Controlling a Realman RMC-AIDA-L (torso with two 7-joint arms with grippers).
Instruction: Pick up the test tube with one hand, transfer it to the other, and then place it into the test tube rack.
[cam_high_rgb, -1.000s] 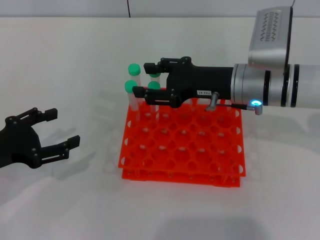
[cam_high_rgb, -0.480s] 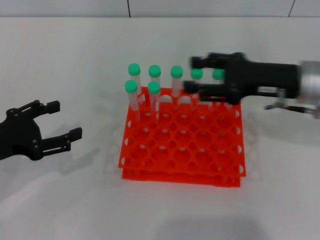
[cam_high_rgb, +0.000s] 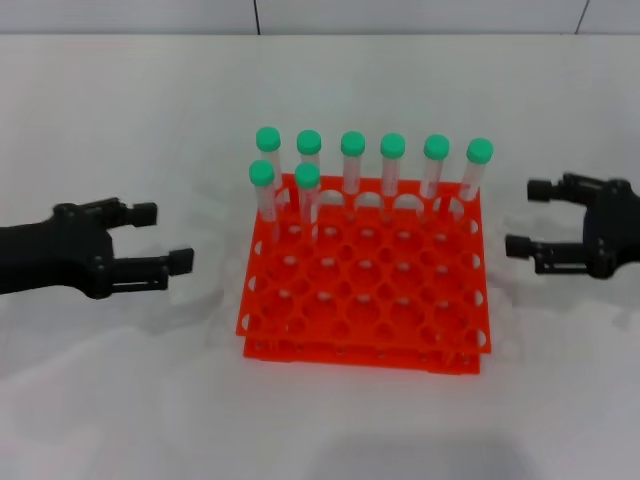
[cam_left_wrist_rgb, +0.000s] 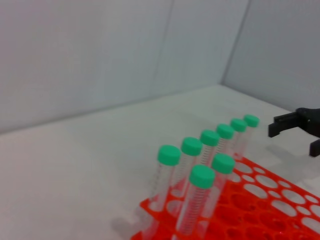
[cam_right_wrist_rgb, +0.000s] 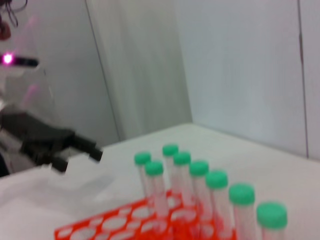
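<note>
**Eight tubes seated in the rack, both grippers empty beside it**

Eight green-capped tubes are seen upright in the test tube rack (cam_high_rgb: 365, 295): six along its far row and two in the next row at its left end. Which one is the test tube of the task cannot be told; the far-row tube at the rack's right end is a likely candidate. No tube is held. The left gripper (cam_high_rgb: 150, 243) is held off the rack's left side, jaws parted and empty; the right gripper (cam_high_rgb: 528, 218) is held off the rack's right side, likewise parted and empty, well apart from every tube.

A risk is judged in any sideways sweep: the tall tubes could be clipped at the caps and tilted, or the light rack shoved.
</note>
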